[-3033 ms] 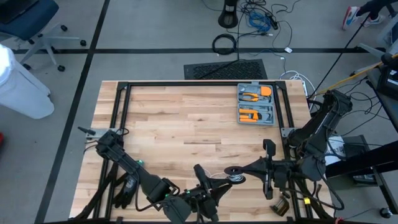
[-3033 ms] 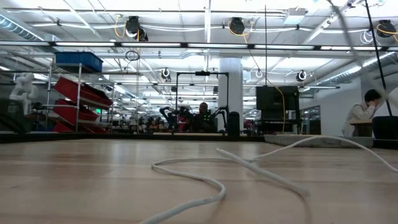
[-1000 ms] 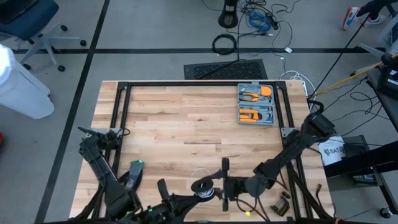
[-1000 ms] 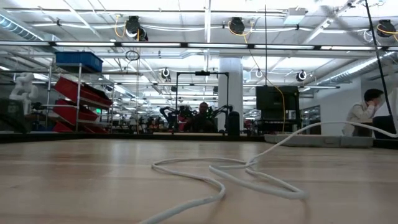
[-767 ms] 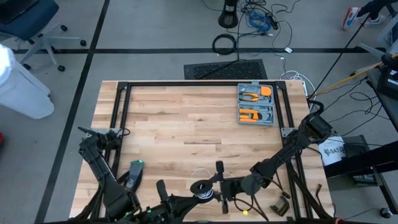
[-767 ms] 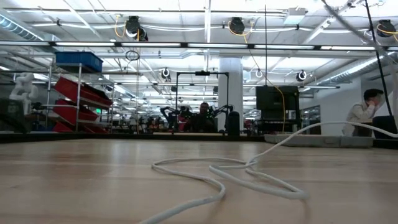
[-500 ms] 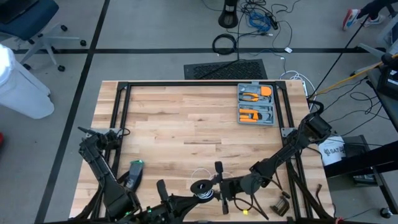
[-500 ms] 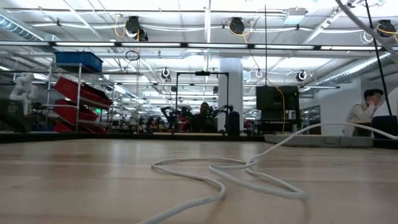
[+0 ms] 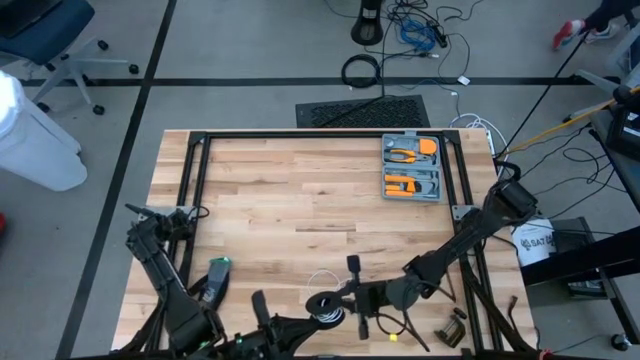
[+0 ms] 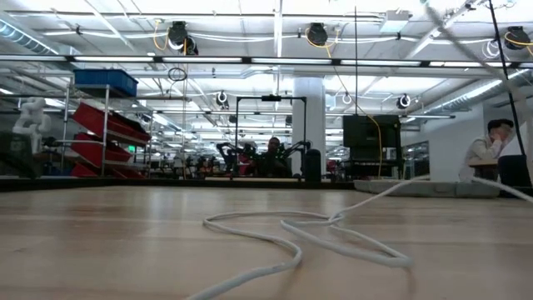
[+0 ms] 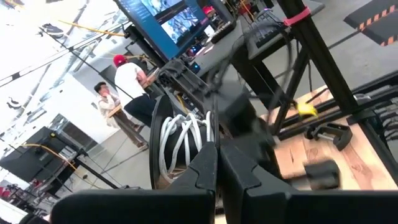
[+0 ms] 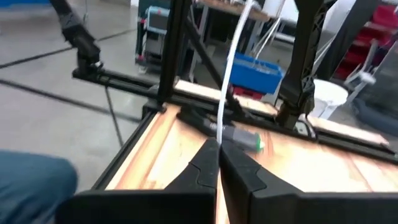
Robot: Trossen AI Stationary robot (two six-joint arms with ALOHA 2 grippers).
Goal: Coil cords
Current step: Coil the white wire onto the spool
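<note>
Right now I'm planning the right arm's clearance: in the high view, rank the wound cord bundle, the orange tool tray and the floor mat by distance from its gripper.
From the right gripper:
1. Wound cord bundle, just beside it at the near edge.
2. Orange tool tray, far right of the table.
3. Floor mat, beyond the far edge.

The letters 'SAT' can be read just right of the table in the high view.

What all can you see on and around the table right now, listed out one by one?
cord: one, white, looping loose across the table's near side, running up between the right gripper's fingers
cord bundle: one, white on dark, near edge of the table
tool case: one, grey with orange tools, far right of the table
table: one, light wood
left gripper: shut, at the bundle
right gripper: shut on cord
</note>
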